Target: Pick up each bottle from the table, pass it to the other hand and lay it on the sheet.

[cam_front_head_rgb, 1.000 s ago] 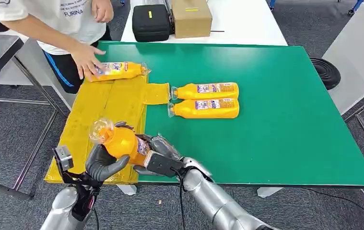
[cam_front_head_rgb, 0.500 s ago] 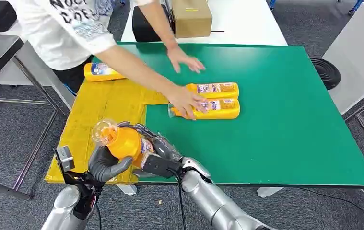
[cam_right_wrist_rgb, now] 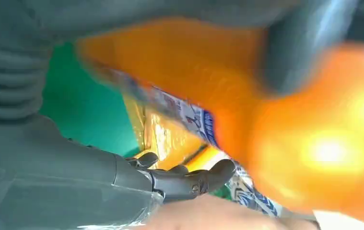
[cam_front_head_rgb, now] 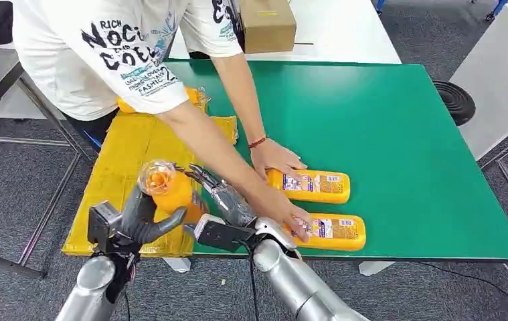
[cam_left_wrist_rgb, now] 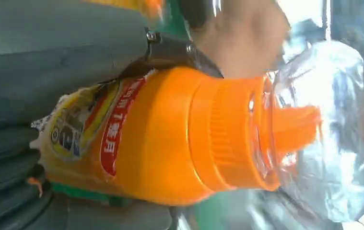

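Shirt (cam_front_head_rgb: 124, 53) print: "RICH", "FASHION"; bottle (cam_front_head_rgb: 171, 190) label illegible.

- The far bottle (cam_front_head_rgb: 196, 95) at the sheet's eleven o'clock corner is mostly hidden behind the person's arm (cam_front_head_rgb: 201, 137).
- The held bottle (cam_right_wrist_rgb: 247, 115) is blurred in the right wrist view.

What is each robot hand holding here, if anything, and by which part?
The left hand grips the orange bottle around its body, below the clear cap. The right hand has its fingers spread beside the bottle; whether it touches cannot be told.
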Robot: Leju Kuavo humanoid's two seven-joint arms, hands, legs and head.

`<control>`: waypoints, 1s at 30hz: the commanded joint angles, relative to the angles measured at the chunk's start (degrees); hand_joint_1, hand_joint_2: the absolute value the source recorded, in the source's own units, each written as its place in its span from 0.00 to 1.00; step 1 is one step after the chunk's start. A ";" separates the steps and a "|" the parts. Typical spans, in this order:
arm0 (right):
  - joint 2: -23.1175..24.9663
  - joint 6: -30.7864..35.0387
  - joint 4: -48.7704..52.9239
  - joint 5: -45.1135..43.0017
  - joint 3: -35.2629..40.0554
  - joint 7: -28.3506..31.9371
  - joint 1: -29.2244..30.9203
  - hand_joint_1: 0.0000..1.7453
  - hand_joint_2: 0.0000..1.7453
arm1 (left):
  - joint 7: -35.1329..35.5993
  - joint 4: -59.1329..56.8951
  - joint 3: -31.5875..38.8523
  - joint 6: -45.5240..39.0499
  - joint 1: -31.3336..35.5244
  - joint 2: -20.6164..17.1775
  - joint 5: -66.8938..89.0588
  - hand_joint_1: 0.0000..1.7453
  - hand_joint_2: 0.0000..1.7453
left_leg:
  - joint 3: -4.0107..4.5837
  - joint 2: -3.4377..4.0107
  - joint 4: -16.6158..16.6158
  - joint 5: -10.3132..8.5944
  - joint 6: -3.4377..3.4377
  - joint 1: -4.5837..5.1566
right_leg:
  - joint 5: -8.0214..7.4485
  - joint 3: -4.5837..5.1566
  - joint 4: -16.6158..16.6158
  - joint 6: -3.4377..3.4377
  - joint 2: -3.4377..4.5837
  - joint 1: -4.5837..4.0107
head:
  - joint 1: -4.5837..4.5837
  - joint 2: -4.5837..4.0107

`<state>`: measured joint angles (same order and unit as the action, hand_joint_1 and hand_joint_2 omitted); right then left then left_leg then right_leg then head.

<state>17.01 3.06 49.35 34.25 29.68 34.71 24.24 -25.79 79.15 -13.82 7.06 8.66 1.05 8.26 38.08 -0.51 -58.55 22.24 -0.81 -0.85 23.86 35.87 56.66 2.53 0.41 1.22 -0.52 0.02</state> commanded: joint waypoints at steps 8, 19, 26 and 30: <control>-5.96 -2.16 11.51 2.91 6.55 -1.35 -3.18 0.00 0.00 | 1.29 -13.98 6.71 -16.30 10.54 -1.41 14.57 1.00 1.00 | -0.31 -0.09 0.04 0.10 -0.01 -0.03 | 0.12 -0.39 -0.07 -0.13 -0.17 -0.06 | 0.00 0.00; -7.61 -5.86 18.05 -1.45 6.64 -2.93 -3.65 0.00 0.00 | 6.52 -14.86 5.20 -17.57 19.75 -9.27 28.39 1.00 1.00 | -0.20 -0.04 -0.02 0.07 0.00 -0.08 | 0.09 -0.26 -0.01 -0.14 -0.12 -0.10 | -0.02 0.00; -10.28 -7.65 29.91 -12.81 -2.26 2.36 -10.67 0.00 0.00 | 11.50 -8.38 -3.93 -6.07 17.40 -22.01 42.70 1.00 1.00 | -0.11 0.01 0.01 0.03 0.01 -0.08 | 0.05 -0.18 -0.03 -0.12 -0.05 -0.09 | 0.02 0.00; -10.12 -10.11 36.28 -17.57 -5.98 1.74 -11.95 0.00 0.00 | 11.94 -11.30 -8.85 -0.93 20.41 -24.22 45.79 1.00 1.00 | -0.08 -0.10 -0.04 0.04 0.03 -0.05 | 0.13 -0.10 0.06 -0.13 -0.11 -0.07 | 0.00 0.00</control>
<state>9.81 -4.02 73.36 22.61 31.58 36.32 15.14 -14.97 69.79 -10.50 -0.54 24.33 -13.43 49.69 38.16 -0.45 -58.56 22.19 -0.79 -0.88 23.84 36.00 56.68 2.51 0.51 1.21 -0.52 0.02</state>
